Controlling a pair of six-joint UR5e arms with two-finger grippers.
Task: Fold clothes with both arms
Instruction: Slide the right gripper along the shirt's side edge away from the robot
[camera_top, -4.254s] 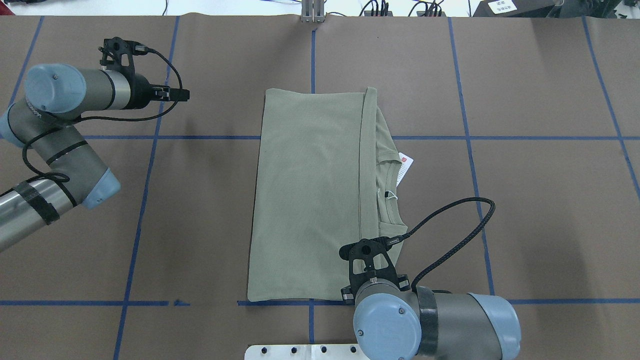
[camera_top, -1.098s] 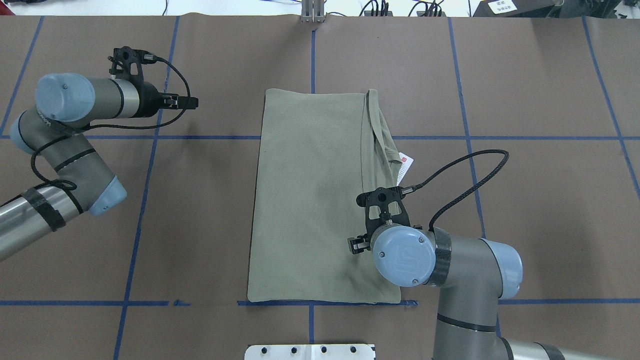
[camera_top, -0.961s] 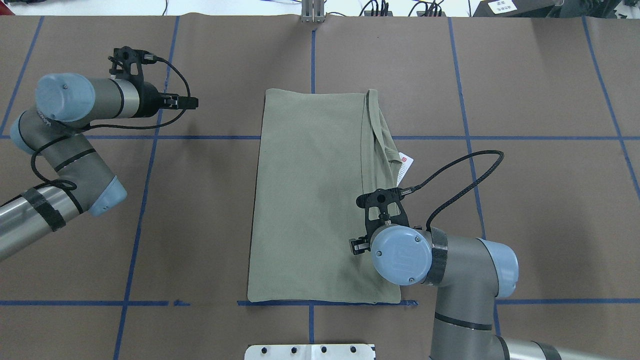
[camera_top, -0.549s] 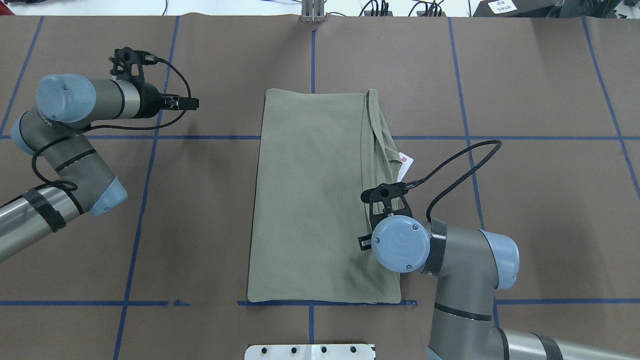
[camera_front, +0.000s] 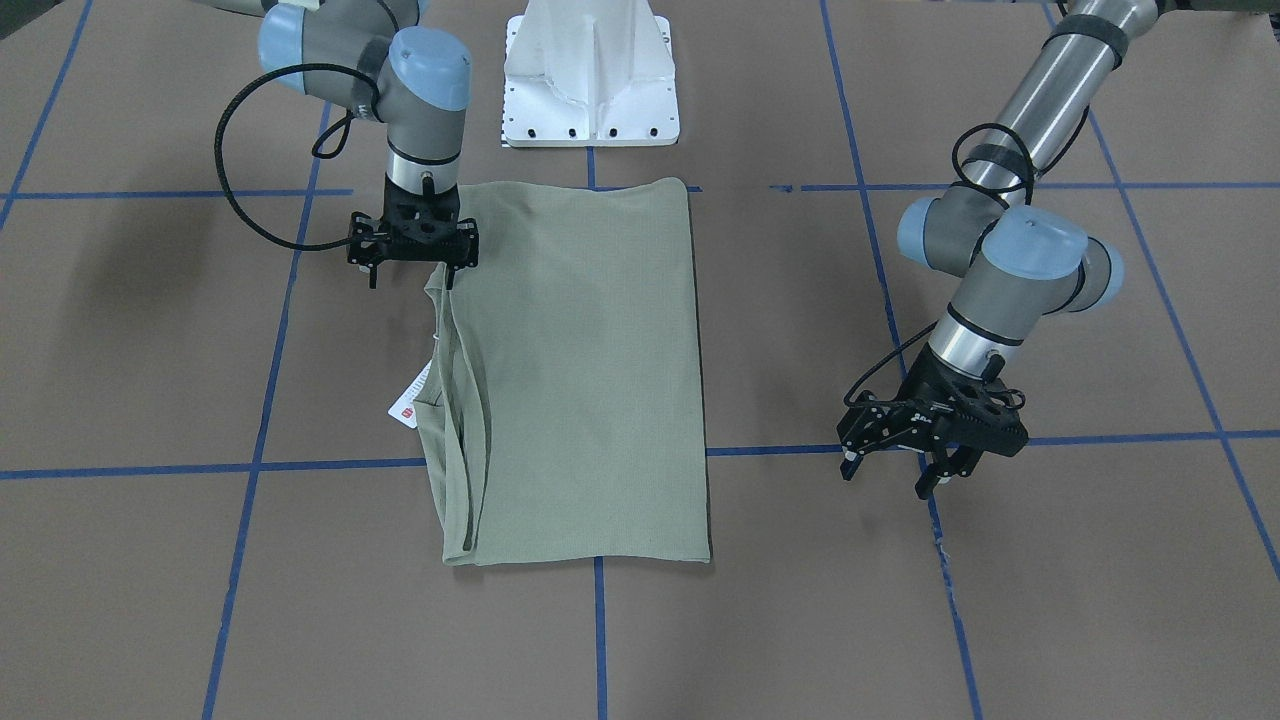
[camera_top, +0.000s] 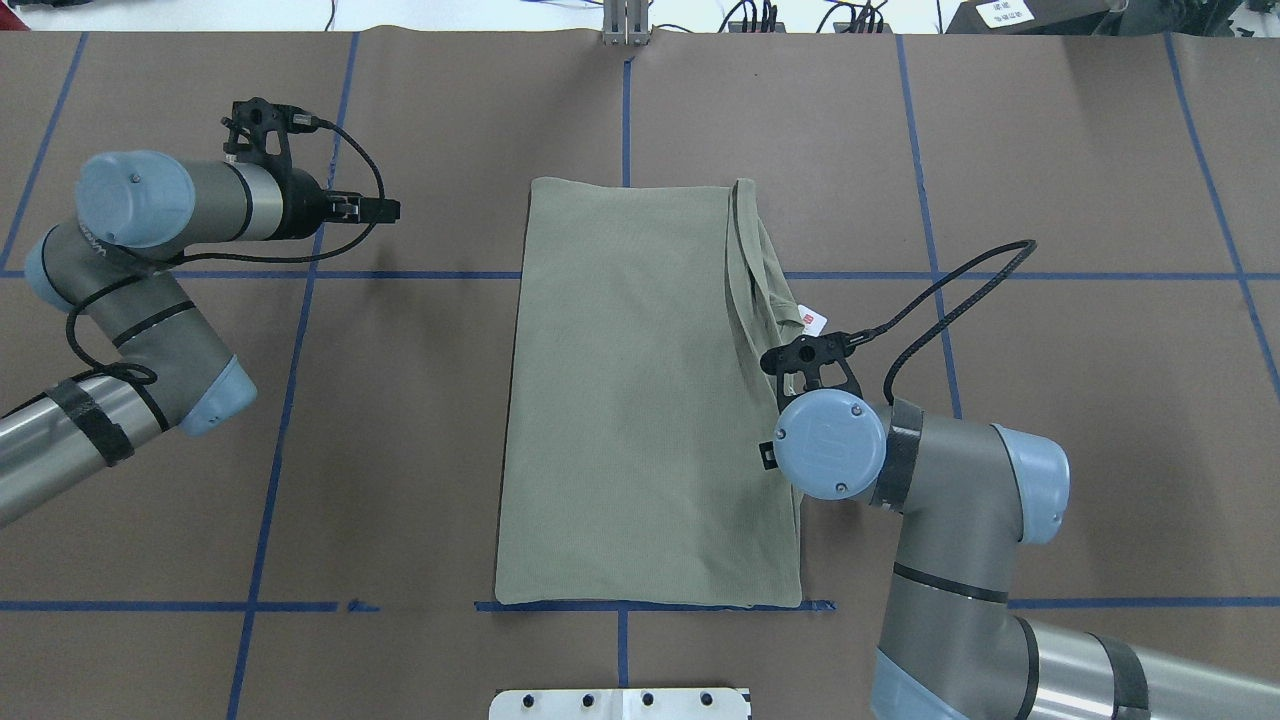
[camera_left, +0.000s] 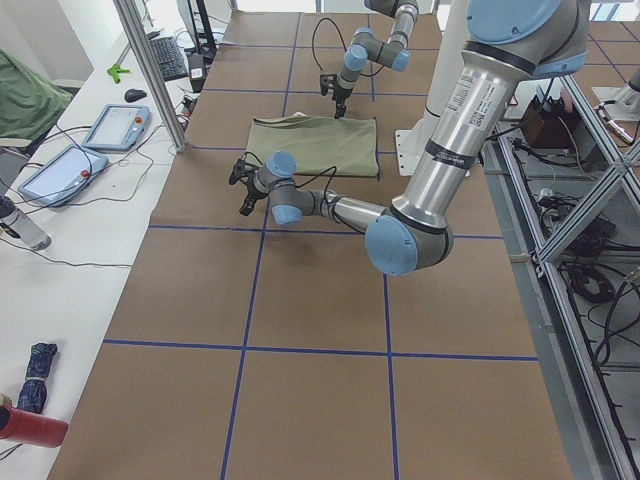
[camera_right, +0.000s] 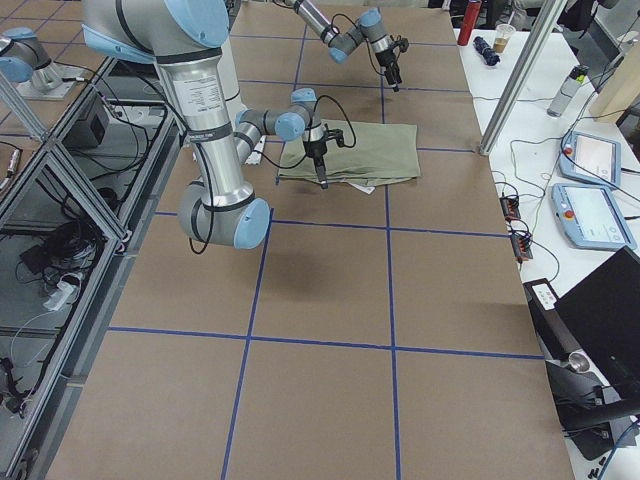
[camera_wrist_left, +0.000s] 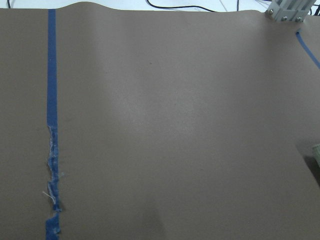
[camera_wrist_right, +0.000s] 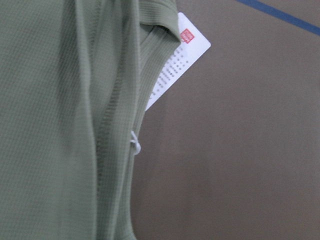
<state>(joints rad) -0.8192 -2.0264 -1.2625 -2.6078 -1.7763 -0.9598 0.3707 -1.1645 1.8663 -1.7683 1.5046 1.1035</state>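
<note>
Sage-green shirt (camera_top: 630, 400), folded to a long rectangle, flat at centre of the overhead view, hang tag (camera_top: 812, 321) protruding right; right gripper (camera_front: 430, 268) at that edge, left gripper (camera_front: 935, 478) upper left over bare table (camera_top: 1100, 450); both jaws open.

The tabletop (camera_top: 1100, 150) is seen from overhead and, steeply, from the opposite side; the folded shirt (camera_top: 620, 400) is shared by both views. It is viewed from afar along both ends, and very closely from the wrists.
</note>
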